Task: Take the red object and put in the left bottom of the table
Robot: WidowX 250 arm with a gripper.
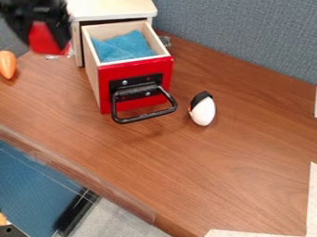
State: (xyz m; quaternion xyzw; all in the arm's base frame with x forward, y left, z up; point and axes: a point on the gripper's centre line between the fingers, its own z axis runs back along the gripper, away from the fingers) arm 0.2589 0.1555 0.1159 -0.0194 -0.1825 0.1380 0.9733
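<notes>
At the upper left, my black gripper (pixel 47 33) hangs in the air with its fingers on either side of a red object (pixel 44 42). The two are left of the open drawer and above the back left part of the wooden table (pixel 180 171). The lower part of the red object shows between the fingers; its top is hidden by the gripper.
A small cabinet (pixel 114 9) has its red-fronted drawer (pixel 136 71) pulled out, with blue cloth (pixel 123 46) inside. An orange object (pixel 7 64) lies at the left edge, a white-and-black egg-shaped object (pixel 202 111) right of the handle. A grey partition (pixel 248 37) stands behind.
</notes>
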